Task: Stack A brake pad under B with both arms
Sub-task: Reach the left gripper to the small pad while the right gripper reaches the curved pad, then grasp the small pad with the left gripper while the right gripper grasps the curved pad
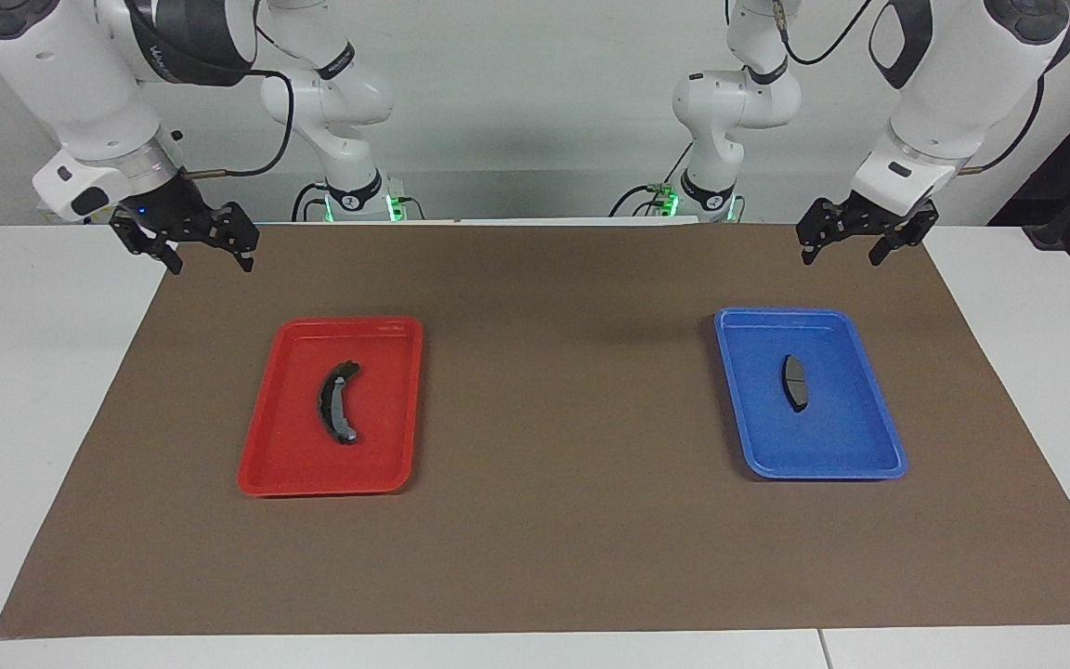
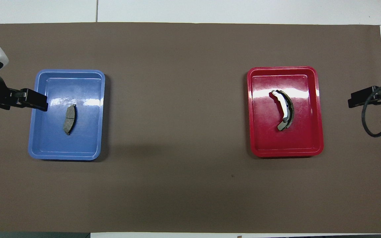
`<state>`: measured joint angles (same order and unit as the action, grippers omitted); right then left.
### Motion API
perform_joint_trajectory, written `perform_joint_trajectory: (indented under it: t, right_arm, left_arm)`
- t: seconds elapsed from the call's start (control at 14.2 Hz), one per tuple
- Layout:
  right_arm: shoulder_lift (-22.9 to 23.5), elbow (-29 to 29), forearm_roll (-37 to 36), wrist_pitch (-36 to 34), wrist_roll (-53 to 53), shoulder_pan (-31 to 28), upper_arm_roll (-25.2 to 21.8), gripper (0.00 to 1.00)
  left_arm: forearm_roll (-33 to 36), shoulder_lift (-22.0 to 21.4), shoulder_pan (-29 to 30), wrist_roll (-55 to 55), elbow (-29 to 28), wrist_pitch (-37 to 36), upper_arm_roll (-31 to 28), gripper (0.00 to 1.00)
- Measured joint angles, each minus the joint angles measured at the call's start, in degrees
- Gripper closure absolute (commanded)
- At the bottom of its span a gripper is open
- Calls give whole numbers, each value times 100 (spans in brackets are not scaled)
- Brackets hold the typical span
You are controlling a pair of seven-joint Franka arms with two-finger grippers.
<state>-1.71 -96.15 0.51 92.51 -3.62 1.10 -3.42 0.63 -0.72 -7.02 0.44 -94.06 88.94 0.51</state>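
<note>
The A brake pad (image 1: 794, 382), short, dark grey and lens-shaped, lies in the blue tray (image 1: 818, 472) toward the left arm's end; it also shows in the overhead view (image 2: 69, 119). B (image 1: 338, 402), the long black crescent pad, lies in the red tray (image 1: 312, 487) toward the right arm's end; it also shows in the overhead view (image 2: 284, 110). My left gripper (image 1: 841, 255) hangs open and empty, raised above the mat beside the blue tray (image 2: 64, 156). My right gripper (image 1: 210, 260) hangs open and empty, raised over the mat's edge, apart from the red tray (image 2: 286, 153).
A brown mat (image 1: 563, 418) covers the white table; both trays stand on it, far apart, with bare mat (image 2: 177, 132) between them. A black cable (image 2: 372, 125) loops by the right gripper (image 2: 352, 99). The left gripper's finger (image 2: 40, 103) overlaps the blue tray's rim from above.
</note>
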Motion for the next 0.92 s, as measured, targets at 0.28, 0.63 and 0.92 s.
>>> perform_joint_trajectory:
  t: [0.28,0.63,0.92]
  right_arm:
    - [156,-113,7,327,0,148,5,1]
    - [750,-283,51,973,208,372,6,1]
    - [968,-947,201,1878,248,536,10,1]
  left_arm:
    - [4,57,8,366,-940,835,-201,1]
    - [5,155,61,616,-2103,2470,-432,1]
    - [4,362,61,570,-2813,3751,-430,1]
